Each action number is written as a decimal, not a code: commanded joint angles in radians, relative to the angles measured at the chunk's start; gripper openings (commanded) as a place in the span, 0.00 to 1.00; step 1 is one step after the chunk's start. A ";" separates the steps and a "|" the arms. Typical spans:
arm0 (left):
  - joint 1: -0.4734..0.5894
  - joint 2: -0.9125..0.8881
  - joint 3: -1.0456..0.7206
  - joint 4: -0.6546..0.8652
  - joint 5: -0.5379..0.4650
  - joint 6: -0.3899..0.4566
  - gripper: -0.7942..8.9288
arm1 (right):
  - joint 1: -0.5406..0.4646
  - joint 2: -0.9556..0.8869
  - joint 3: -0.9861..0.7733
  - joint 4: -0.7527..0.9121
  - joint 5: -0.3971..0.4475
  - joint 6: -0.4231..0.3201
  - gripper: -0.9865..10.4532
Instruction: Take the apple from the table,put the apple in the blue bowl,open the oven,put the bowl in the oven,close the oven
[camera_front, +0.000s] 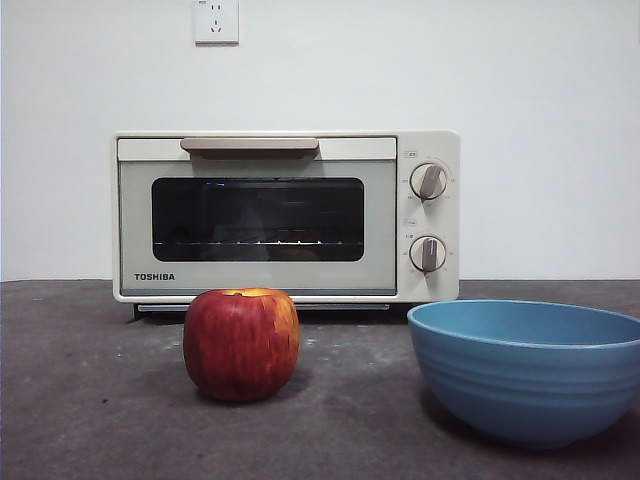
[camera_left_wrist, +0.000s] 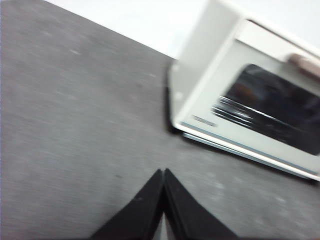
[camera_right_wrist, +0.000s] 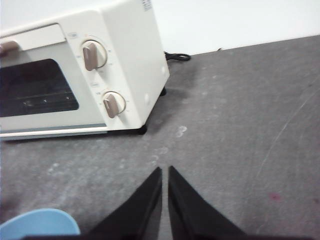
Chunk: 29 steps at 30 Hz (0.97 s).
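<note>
We see the oven (camera_front: 287, 217) standing at the back of the table (camera_front: 90, 400), against a white wall, with its door shut. The word TOSHIBA (camera_front: 154, 277) reads in dark capitals at the lower left corner of the door, below the dark glass window (camera_front: 258, 219). A beige bar handle (camera_front: 250, 145) runs along the top of the door, and two knobs (camera_front: 428, 181) sit one above the other on the right panel; small markings ring each knob, too fine for us to read. On the wall above the oven we see a white power socket (camera_front: 216, 20).

The apple (camera_front: 241, 343) stands upright on the table in front of the oven, left of centre in the front view, dark red with a yellow-orange top. The blue bowl (camera_front: 527, 368) rests on the table to its right, well apart from it, upright and with nothing showing above its rim.

Neither arm shows in the front view. In the left wrist view we find the left gripper (camera_left_wrist: 163, 175) above bare table beside the oven's left end, its two black jaws pressed together and holding nothing. In the right wrist view the right gripper (camera_right_wrist: 165, 172) hangs over the table near the oven's knob side, its jaws closed to a thin slit with nothing between them, and an edge of the blue bowl (camera_right_wrist: 37, 222) shows close by. A black cable (camera_right_wrist: 176, 56) lies behind the oven.
</note>
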 joint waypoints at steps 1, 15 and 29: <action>0.002 0.000 0.016 -0.073 0.063 -0.053 0.09 | 0.000 -0.002 0.019 -0.015 -0.003 0.107 0.09; 0.001 0.138 0.319 -0.304 0.279 -0.012 0.09 | 0.031 0.201 0.378 -0.321 -0.126 0.042 0.09; -0.154 0.368 0.646 -0.635 0.360 0.201 0.09 | 0.247 0.595 0.723 -0.686 -0.270 -0.273 0.09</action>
